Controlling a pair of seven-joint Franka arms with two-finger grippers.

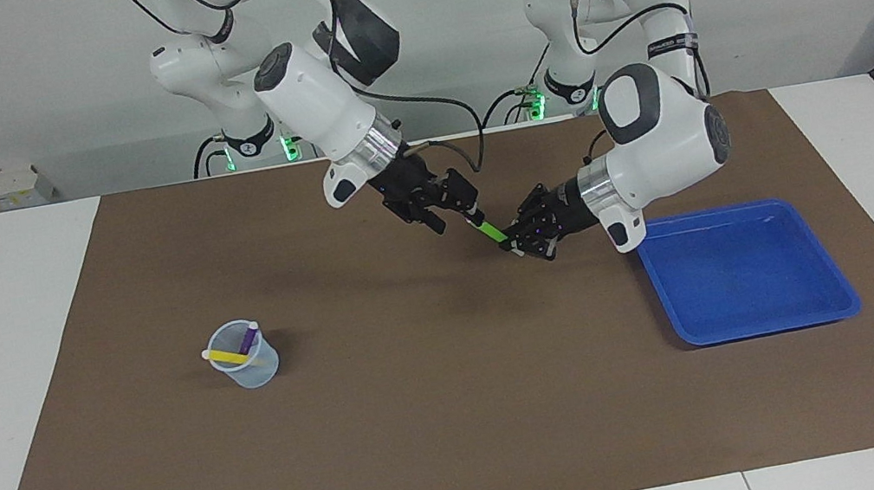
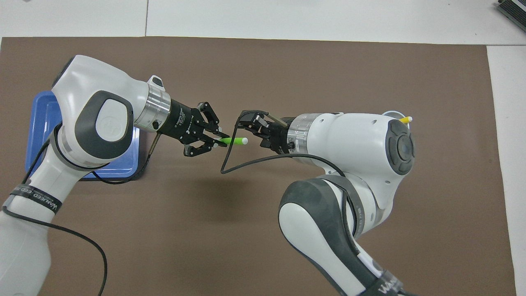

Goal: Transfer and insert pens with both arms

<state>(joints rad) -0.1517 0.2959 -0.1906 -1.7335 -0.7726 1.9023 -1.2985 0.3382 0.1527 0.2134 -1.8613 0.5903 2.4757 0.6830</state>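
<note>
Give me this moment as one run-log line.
stage: handover mid-air | left pincer: shut on green pen | right pincer: open around pen's free end | cup: purple, yellow pens in | blue tray: no pens

cup (image 2: 393,114) mostly hidden under right arm (image 2: 361,144), purple pen unseen overhead

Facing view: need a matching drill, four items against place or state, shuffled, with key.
Items:
1. green pen
2. yellow pen
3. blue tray
4. right gripper

Place or state:
A. leaning in the clear cup
B. on the brown mat, toward the left arm's end of the table
C. in the air, clamped by the left gripper
D. open, at the green pen's free end

Pairs: 1-C, 2-A, 3-B, 4-D
</note>
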